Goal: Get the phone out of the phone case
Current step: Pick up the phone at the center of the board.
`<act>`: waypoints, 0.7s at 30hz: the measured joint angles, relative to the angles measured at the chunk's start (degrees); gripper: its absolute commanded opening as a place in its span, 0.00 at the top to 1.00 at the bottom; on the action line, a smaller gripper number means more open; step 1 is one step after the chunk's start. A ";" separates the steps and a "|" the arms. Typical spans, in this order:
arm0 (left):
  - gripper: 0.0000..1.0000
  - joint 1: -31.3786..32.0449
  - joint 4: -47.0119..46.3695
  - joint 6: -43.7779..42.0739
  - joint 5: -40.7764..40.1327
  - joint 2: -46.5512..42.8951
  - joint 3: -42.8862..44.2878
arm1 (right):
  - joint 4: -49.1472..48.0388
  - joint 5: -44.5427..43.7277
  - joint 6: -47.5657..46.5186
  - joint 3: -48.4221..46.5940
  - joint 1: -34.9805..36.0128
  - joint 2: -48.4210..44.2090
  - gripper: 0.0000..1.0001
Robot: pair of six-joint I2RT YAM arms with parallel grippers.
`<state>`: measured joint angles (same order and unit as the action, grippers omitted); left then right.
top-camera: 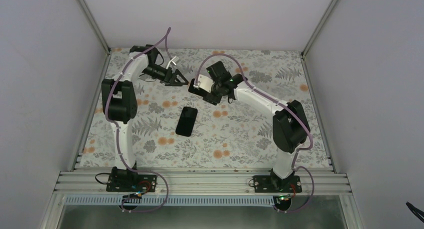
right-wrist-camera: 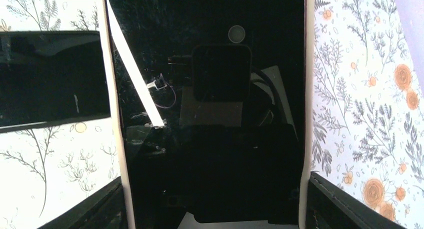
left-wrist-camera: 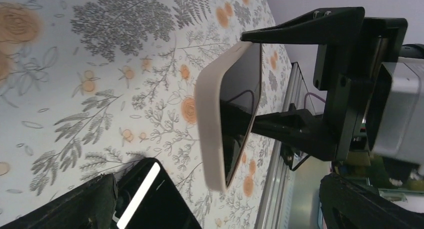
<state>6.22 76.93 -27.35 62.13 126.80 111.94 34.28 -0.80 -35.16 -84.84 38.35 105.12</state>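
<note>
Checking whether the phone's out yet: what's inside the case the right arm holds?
A glossy black surface fills the case fully, covering whatever lies behind; screen or lining, I cannot tell. A black phone lies on the table.

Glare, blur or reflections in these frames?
Top view: even light, sharp, no glare. Left wrist: white glare streak on the phone, table blurred at upper left. Right wrist: dark glossy face inside the case shows a bright reflected strip.

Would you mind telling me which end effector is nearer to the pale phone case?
Right. The right end effector grips the phone case; the left end effector stands open beside it, not touching.
</note>
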 measured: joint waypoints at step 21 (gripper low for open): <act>0.71 3.23 0.26 0.63 1.86 1.11 -0.24 | 0.20 -0.17 0.13 -5.03 3.61 3.87 0.36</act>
<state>9.45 77.19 -26.72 63.99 127.92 111.70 34.48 -0.97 -35.03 -89.86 41.95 108.99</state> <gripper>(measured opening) 0.415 0.743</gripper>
